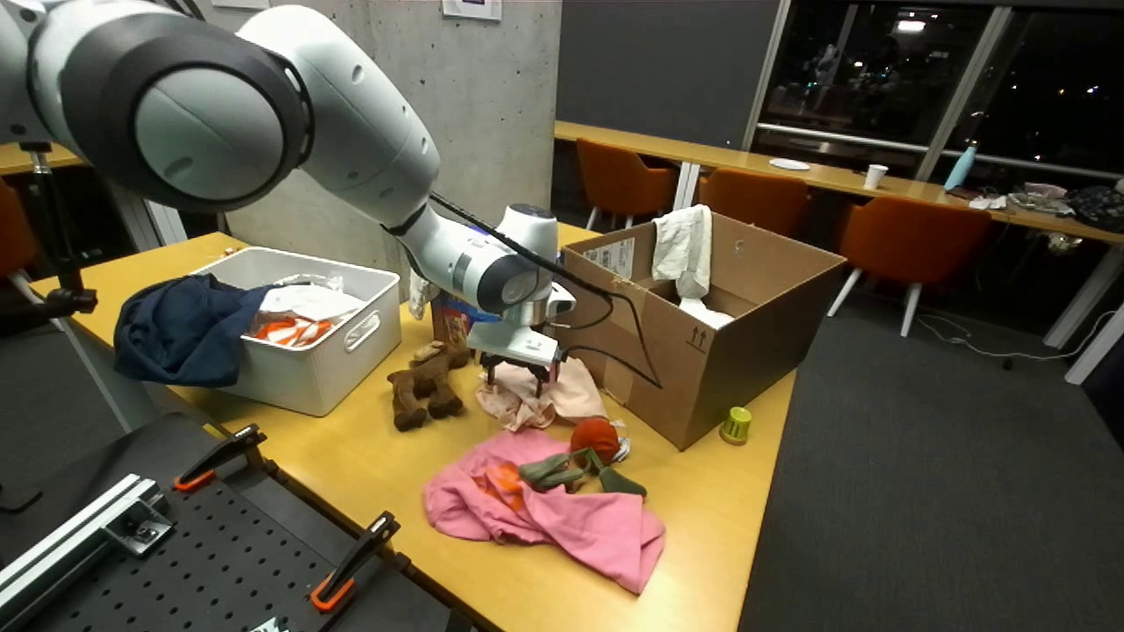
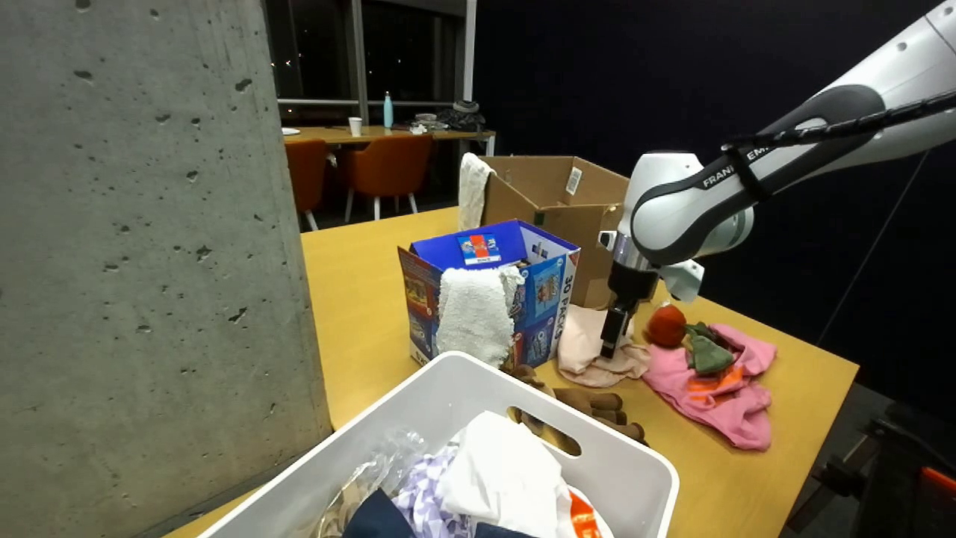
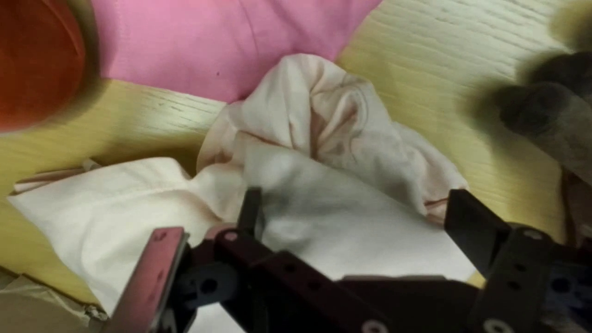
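My gripper (image 3: pixel 355 191) stands open in the wrist view, its dark fingers wide apart over a crumpled pale pink cloth (image 3: pixel 319 143). Cloth shows between the fingers but is not pinched; whether the tips touch it I cannot tell. In both exterior views the gripper (image 1: pixel 515 384) points down at this cloth (image 1: pixel 577 391). Beside it lies a brighter pink cloth (image 1: pixel 544 513) with an orange print. A red-orange ball-like thing (image 1: pixel 595 439) and a green soft piece (image 2: pixel 708 355) rest at that cloth. A brown plush toy (image 1: pixel 428 384) lies on the cloth's other side.
A large cardboard box (image 1: pixel 654 338) with a white cloth over its rim stands close by. A blue snack box (image 2: pixel 545 299) with a white towel and a white bin (image 1: pixel 369 307) of fabrics also stand on the table. A small yellow-green cup (image 1: pixel 736 426) is near the edge.
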Tool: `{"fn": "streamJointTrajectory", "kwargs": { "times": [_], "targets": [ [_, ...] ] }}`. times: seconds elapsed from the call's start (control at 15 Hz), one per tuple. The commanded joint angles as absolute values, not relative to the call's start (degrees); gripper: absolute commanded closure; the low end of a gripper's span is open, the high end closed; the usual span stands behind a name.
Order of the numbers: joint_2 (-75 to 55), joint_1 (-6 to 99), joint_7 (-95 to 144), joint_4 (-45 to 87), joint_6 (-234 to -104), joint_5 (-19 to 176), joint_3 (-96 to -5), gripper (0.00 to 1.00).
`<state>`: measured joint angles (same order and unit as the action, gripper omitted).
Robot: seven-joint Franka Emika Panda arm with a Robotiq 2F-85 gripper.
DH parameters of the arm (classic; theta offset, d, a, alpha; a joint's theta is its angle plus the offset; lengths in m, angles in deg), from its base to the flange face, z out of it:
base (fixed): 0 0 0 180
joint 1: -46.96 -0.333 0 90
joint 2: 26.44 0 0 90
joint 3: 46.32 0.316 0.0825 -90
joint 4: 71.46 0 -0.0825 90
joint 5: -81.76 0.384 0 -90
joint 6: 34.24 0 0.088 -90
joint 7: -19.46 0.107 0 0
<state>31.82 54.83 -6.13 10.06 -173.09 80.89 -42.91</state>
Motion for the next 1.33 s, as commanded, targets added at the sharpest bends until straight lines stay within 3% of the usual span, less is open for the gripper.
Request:
{"fn": "streamJointTrajectory", "kwargs": {
  "times": [0.0,0.07,0.2,0.73,0.87,1.27],
  "targets": [
    [36.3,55.2,-5.3,3.4,-170.8,80.0,-42.8,0.0],
    [37.4,55.0,-5.0,2.1,-170.8,79.9,-42.9,0.25],
    [38.9,54.5,-4.6,0.2,-170.7,79.8,-42.9,0.32],
    [33.3,52.3,1.4,9.7,-176.3,79.2,-44.9,0.94],
    [28.8,51.4,4.5,16.5,-180.2,78.4,-46.1,1.0],
    [16.6,44.2,15.1,32.8,-186.9,75.0,-49.5,0.97]
  ]
}}
